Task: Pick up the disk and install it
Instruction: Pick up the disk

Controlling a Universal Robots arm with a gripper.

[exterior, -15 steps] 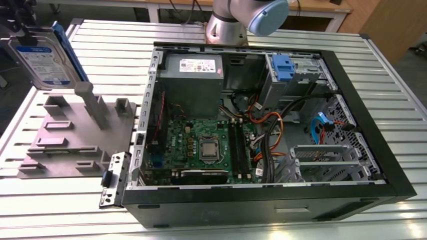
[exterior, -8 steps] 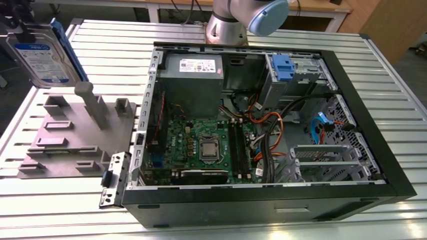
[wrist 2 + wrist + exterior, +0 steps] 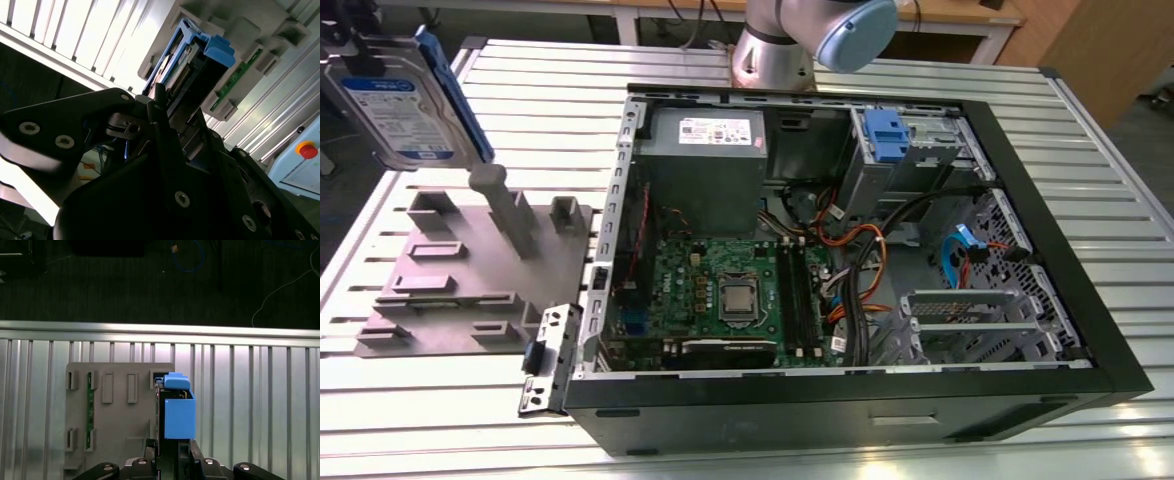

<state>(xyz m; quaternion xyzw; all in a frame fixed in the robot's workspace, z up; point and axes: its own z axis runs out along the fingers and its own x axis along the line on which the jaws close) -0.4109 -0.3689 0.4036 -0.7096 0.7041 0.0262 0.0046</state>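
The disk [image 3: 403,100], silver-grey with a white-and-blue label and a blue side rail, hangs in the air at the exterior view's far left, above the grey fixture plate [image 3: 467,270]. My gripper [image 3: 360,55] is at its upper end, shut on it. In the first wrist view the disk [image 3: 177,410] stands edge-on, blue rail toward the camera, between the black fingers of the gripper [image 3: 168,447]. The second wrist view shows the disk [image 3: 195,65] reaching out from the gripper [image 3: 160,107] toward the plate.
An open computer case [image 3: 1107,330] lies on the slatted metal table [image 3: 1067,120]. Inside are a grey power supply [image 3: 707,140], a drive cage with a blue latch [image 3: 887,135], a motherboard [image 3: 734,290] and loose cables. The arm's base [image 3: 787,40] stands behind the case.
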